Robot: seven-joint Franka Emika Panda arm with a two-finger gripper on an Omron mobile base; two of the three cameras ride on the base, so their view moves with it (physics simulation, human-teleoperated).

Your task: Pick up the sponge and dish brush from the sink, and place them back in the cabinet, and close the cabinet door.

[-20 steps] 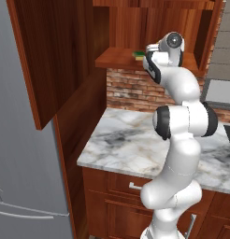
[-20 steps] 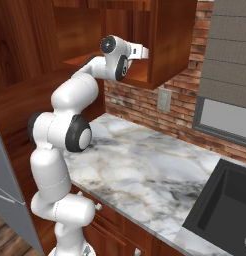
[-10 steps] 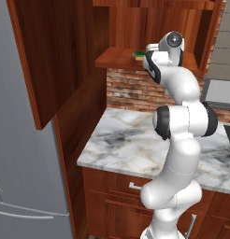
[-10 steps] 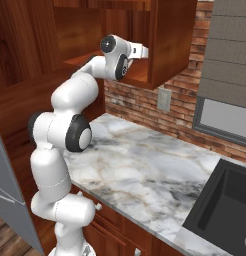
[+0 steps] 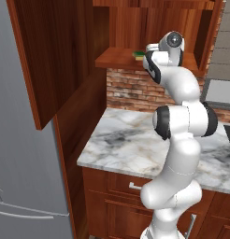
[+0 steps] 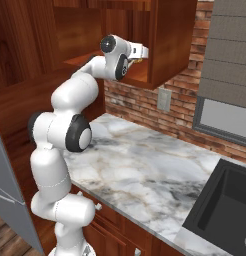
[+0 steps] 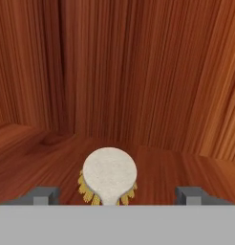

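One dish brush (image 7: 110, 175) low centre of hand view, on cabinet (image 5: 131, 58) shelf, round head toward back wall, handle toward camera, gripper (image 7: 117, 195) spread wide either side, not touching, one green sponge (image 5: 138, 54) upper centre of left base view.

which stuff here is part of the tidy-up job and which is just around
Part of the job:
dish brush on the cabinet shelf
sponge on the same shelf
cabinet door, open
sink
gripper, open

Just around:
fridge
marble counter
brick wall

Arm reaches high and forward; gripper (image 7: 114, 194) jaws spread wide, gripping nothing.
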